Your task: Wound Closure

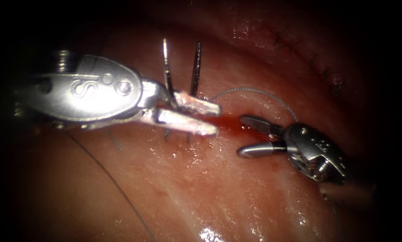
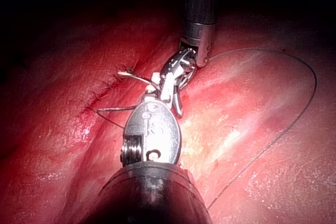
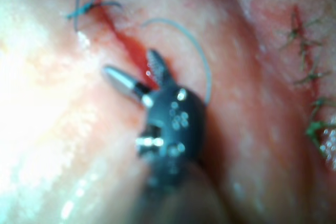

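Note:
My left tool (image 1: 218, 120) reaches in from the left and lies over the left end of the cut (image 1: 230, 124), its jaws a little apart. The two ends of a curved needle stick up at the jaws; I cannot tell if it is gripped. The same needle ends stick out beside my left tool (image 2: 157, 86). My right tool (image 1: 242, 135) sits on the right side of the cut, jaws wide open and holding nothing, as also seen close up (image 3: 128, 62). A thin thread loop (image 1: 254, 91) arcs from the cut to behind it.
Red fluid (image 3: 134, 51) pools in the cut between the two tools. A long thread (image 1: 115, 183) trails across the tissue at the lower left and sweeps wide (image 2: 310, 93). An older stitched line (image 3: 304, 56) runs at the far right of the tissue.

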Motion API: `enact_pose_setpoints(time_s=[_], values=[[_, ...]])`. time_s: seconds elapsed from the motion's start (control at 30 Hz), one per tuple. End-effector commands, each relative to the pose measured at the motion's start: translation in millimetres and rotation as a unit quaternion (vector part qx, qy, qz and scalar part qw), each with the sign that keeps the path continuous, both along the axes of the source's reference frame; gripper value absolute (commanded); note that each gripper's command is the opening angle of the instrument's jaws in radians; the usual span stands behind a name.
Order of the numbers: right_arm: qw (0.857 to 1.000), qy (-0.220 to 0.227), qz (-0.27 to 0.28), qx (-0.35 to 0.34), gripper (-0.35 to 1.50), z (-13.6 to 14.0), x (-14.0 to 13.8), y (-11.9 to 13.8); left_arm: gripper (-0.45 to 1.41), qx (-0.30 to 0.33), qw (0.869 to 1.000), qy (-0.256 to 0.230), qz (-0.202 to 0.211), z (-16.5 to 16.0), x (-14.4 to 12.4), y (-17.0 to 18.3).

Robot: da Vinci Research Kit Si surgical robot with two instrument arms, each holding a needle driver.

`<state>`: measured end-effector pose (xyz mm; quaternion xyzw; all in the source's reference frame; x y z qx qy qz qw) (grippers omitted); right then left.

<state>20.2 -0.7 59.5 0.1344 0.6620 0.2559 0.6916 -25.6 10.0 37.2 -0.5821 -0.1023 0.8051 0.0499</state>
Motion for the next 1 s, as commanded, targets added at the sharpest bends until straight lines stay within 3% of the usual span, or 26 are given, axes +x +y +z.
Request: enact_pose_setpoints(time_s=[0.03,0.13,0.23,0.33,0.4,0.6,0.83,1.0], values=[[1.000,-0.006,-0.002,-0.014,1.31,-0.3,0.5,-0.3,-0.45,-0.027,0.999,0.003,-0.024,0.9,0.0,2.0],[0.999,-0.043,0.015,-0.026,1.30,-4.3,0.9,0.2,-0.45,-0.050,0.996,0.006,-0.073,1.7,1.5,7.7],[0.995,-0.089,0.002,-0.033,1.30,-7.5,1.2,0.9,-0.45,-0.049,0.995,0.000,-0.089,2.3,2.6,10.4],[0.994,-0.105,0.014,-0.029,1.31,-9.8,2.0,1.0,-0.45,-0.050,0.993,-0.006,-0.108,2.5,3.5,12.2],[0.993,-0.110,0.018,-0.028,1.28,-10.5,3.9,0.4,-0.45,-0.051,0.993,-0.014,-0.106,2.6,3.9,11.5],[0.990,-0.140,0.021,0.013,0.94,-8.1,8.1,-0.6,-0.45,-0.041,0.994,-0.037,-0.098,4.0,4.1,6.2],[0.984,-0.176,0.039,0.014,1.13,-3.6,11.0,-0.2,-0.45,-0.037,0.994,-0.040,-0.095,5.4,5.2,4.3],[0.982,-0.185,0.034,0.013,1.05,-1.8,11.6,-0.4,-0.45,-0.035,0.994,-0.039,-0.096,5.1,5.3,3.9]])
